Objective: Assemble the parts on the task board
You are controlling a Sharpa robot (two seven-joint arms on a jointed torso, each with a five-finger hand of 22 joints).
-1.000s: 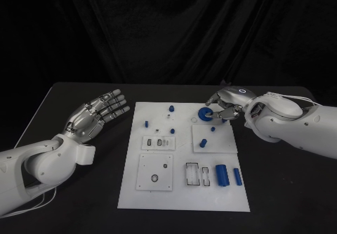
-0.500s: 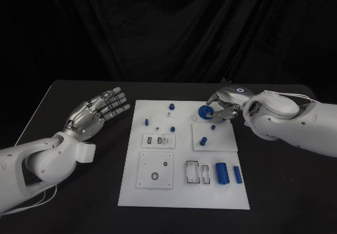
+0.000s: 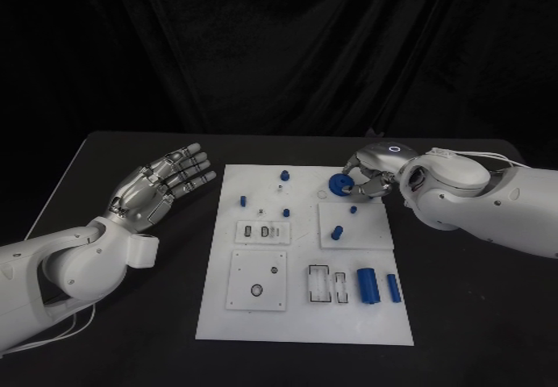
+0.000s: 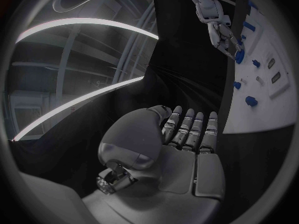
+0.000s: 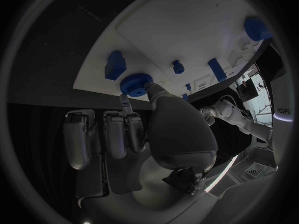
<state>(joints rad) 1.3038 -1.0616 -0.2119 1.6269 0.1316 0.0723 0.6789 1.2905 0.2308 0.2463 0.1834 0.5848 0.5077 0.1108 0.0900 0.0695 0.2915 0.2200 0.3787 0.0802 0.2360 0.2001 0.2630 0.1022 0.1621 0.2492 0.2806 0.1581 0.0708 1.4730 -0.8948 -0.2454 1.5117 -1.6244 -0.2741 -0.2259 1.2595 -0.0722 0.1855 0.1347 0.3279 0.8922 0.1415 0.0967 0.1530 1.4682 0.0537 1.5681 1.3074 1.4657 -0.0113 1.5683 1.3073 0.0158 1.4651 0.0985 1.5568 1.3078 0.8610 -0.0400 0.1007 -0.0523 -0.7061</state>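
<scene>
At the far right of the task board (image 3: 305,322), our right hand (image 3: 374,173) pinches a round blue gear (image 3: 339,185) between thumb and a fingertip; in the right wrist view the gear (image 5: 133,83) sits against those tips while the other fingers (image 5: 116,134) lie curled beneath it. We cannot tell whether the gear rests on the board or hangs just above it. Just nearer on the board, a raised white square carries two small blue pegs (image 3: 336,235). At the near right, two blue cylinders (image 3: 368,287) lie side by side next to empty rectangular slots. Well to the left, off the board, our left hand (image 3: 160,186) hovers palm inward with its fingers straight, close together and holding nothing. We judge the step in hand to be seating the gear at its place on the far right of the board. The next move likely calls for lining its centre hole over a post, then lowering it level before letting go.
</scene>
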